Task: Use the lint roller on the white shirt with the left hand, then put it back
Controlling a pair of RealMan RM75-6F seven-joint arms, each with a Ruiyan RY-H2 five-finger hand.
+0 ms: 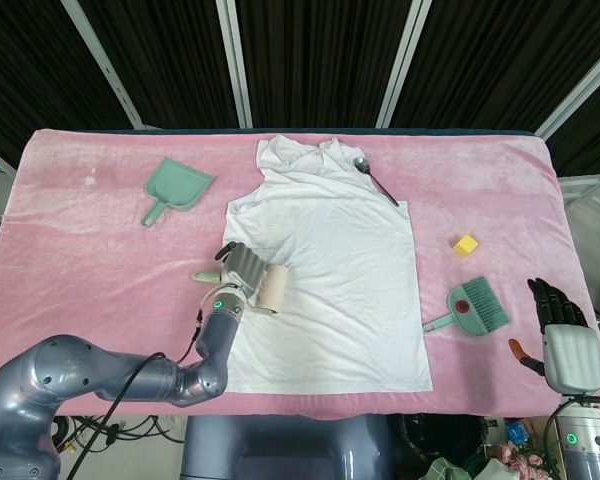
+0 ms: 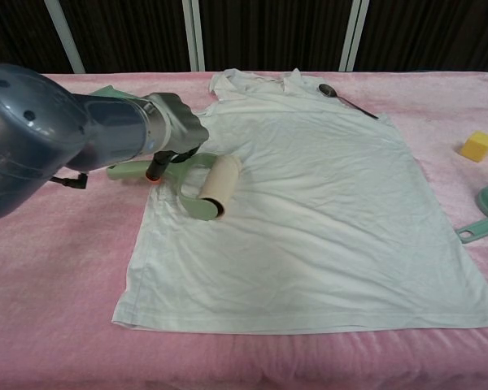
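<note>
Hovering nearest, off the table's front right corner: right hand (image 1: 563,325), fingers apart and pointing up, gripping nothing, well clear of everything on the cloth.

Lying flat across the middle of the pink tablecloth (image 2: 57,284): white shirt (image 2: 325,203), hem toward the robot, collar toward the far edge.

Gripping the lint roller (image 2: 207,185) by its pale green handle: left hand (image 2: 172,130), fingers wrapped over the handle, forearm reaching in from the left. Resting on the shirt's left edge, just inside the side seam: the roller's cream-coloured drum, pressing on the fabric, with the handle's end poking out leftward over the bare cloth.

Sitting to the right of the shirt, near the right hand but apart from it: green hand brush (image 1: 475,307), bristles fanning to the right. A little further back: small yellow block (image 1: 465,244).

Lying further still, left of the shirt: green dustpan (image 1: 174,187). Resting across the shirt's right shoulder by the collar: metal spoon (image 1: 374,179), bowl pointing away.
</note>
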